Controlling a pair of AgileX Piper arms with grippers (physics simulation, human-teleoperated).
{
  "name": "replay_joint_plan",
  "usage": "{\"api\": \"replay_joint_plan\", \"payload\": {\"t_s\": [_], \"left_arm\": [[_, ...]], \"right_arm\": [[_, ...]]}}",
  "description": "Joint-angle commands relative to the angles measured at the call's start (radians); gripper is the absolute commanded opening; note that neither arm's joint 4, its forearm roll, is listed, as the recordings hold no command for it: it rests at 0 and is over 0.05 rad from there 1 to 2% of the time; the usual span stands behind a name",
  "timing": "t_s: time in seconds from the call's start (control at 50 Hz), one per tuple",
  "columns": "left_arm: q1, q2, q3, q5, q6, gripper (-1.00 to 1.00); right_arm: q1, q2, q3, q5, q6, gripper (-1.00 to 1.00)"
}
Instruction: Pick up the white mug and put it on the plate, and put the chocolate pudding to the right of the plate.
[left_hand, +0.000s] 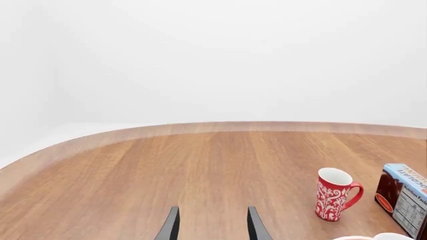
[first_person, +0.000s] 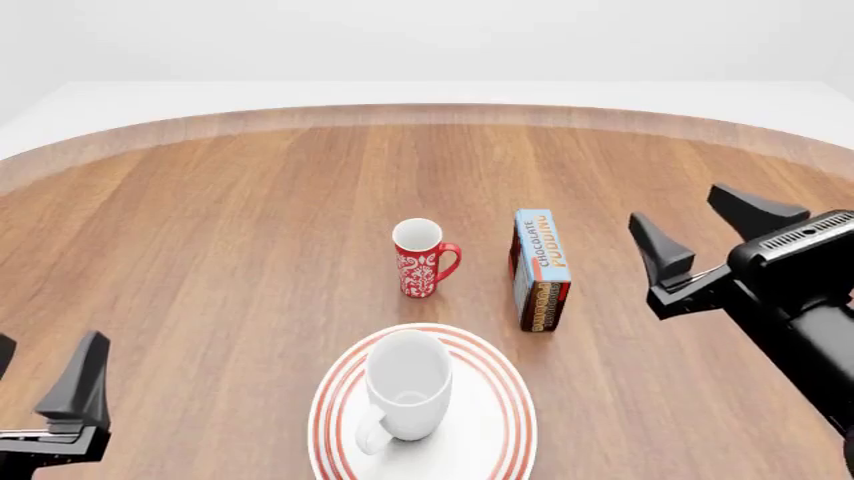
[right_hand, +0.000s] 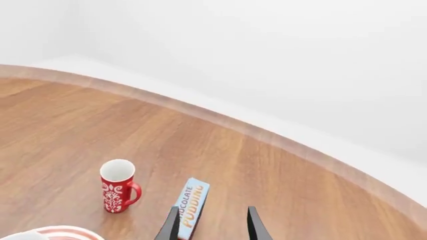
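White mug (first_person: 407, 383) already sits upright on the plate (first_person: 501, 395) up front, so only the pudding (first_person: 541, 268) is left, standing behind the plate's right edge, with both left gripper (first_person: 40, 385) and right gripper (first_person: 714, 235) wide and empty.
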Motion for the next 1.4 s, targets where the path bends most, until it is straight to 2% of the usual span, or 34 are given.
{"api": "replay_joint_plan", "payload": {"t_s": [0.02, 0.24, 0.68, 0.7, 0.9, 1.08, 1.1, 1.4], "left_arm": [[-0.001, 0.054, 0.000, -0.054, -0.002, 1.00], [-0.003, 0.060, 0.000, -0.062, -0.002, 1.00], [-0.004, 0.060, 0.000, -0.061, -0.002, 1.00], [-0.004, 0.037, 0.000, -0.039, -0.005, 1.00], [-0.005, 0.028, 0.000, -0.031, -0.004, 1.00], [-0.006, 0.024, 0.000, -0.027, -0.003, 1.00], [-0.006, 0.025, 0.000, -0.028, -0.003, 1.00], [-0.006, 0.022, 0.000, -0.025, -0.003, 1.00]], "right_arm": [[0.020, 0.079, -0.071, 0.035, 0.023, 1.00], [0.020, 0.162, -0.131, 0.056, 0.057, 1.00], [0.024, 0.189, -0.145, 0.050, 0.058, 1.00], [0.039, 0.311, -0.210, 0.062, 0.093, 1.00], [0.045, 0.367, -0.268, 0.093, 0.119, 1.00], [0.031, 0.435, -0.318, 0.123, 0.118, 1.00], [0.040, 0.444, -0.329, 0.128, 0.138, 1.00], [0.045, 0.465, -0.354, 0.141, 0.141, 1.00]]}}
